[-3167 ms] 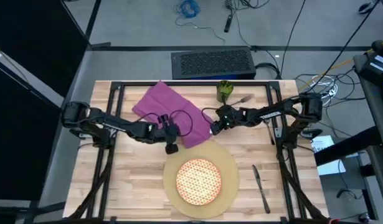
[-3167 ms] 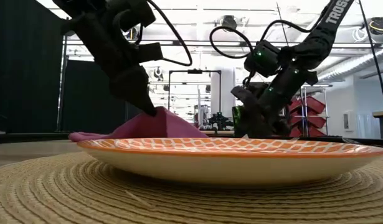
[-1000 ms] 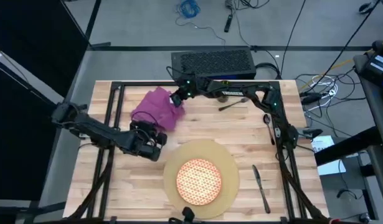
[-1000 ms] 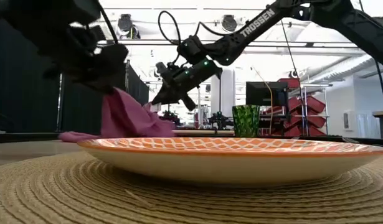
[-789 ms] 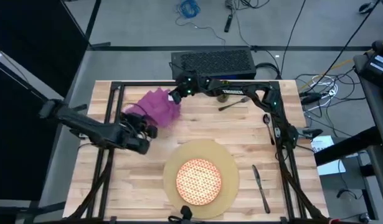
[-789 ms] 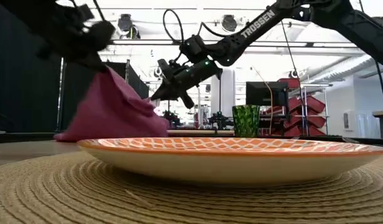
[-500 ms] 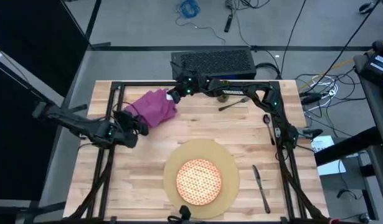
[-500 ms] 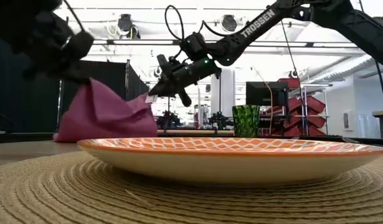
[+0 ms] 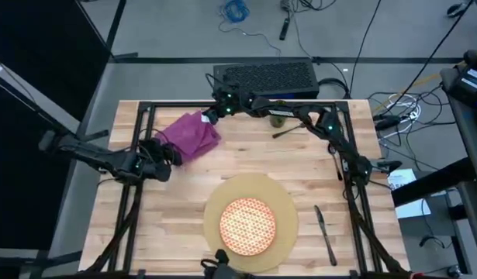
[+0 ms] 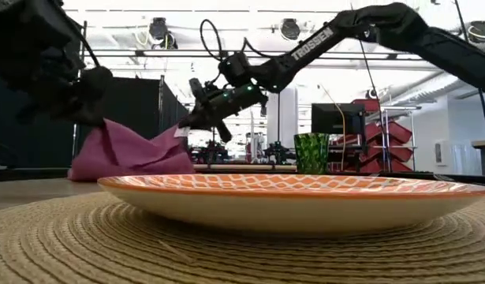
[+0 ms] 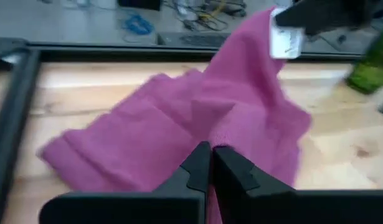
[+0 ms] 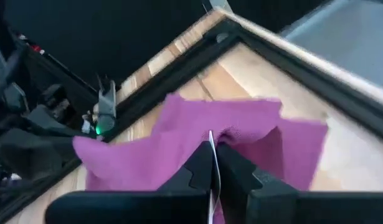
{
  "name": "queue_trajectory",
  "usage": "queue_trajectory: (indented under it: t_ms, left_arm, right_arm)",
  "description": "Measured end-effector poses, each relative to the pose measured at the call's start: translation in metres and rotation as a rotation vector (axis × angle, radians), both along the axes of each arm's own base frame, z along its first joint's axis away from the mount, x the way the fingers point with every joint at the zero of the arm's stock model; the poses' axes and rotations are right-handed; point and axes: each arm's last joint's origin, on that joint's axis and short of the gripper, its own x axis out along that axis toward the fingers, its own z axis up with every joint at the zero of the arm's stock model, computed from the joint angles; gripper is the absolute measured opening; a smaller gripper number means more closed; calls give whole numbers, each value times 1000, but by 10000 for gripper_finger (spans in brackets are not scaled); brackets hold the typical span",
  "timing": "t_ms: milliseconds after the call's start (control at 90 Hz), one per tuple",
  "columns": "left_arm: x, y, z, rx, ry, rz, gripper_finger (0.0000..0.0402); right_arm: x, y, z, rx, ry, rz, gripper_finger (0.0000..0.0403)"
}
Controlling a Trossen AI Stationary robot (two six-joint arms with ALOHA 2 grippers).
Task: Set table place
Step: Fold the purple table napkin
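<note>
High view: held the purple napkin stretched between both claws over the far-left part of the table. Left gripper clamped on the napkin's near-left corner; right gripper pinched its far corner with the white tag. Just to the right of the right claw: green cup, fork. Nearer the front: mat, plate, knife.

The high camera looks straight down on the plate; the low camera sits level beside it. Both wrist cameras look closely at the napkin, shared by all views.
</note>
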Motion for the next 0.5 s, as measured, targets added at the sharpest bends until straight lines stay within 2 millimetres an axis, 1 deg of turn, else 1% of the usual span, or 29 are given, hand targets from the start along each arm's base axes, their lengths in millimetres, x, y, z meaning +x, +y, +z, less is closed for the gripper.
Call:
queue_trajectory:
  t_ms: [78, 156, 256, 344, 500]
  left_arm:
    - [-7, 5, 0, -17, -22, 66, 0]
    - [-12, 7, 0, -43, -59, 125, 0]
    - [-12, 7, 1, -69, -58, 112, 0]
    - [-10, 7, 1, -79, -21, 58, 0]
    - [-4, 6, 4, -9, 35, -13, 10]
  right_arm:
    - [6, -6, -1, 23, 15, 19, 0]
    - [11, -12, -10, 53, 58, 17, 0]
    - [14, -14, -19, 75, 99, 43, 7]
    - [14, -11, -20, 72, 100, 109, 35]
    - [18, -8, -18, 35, 78, 112, 113]
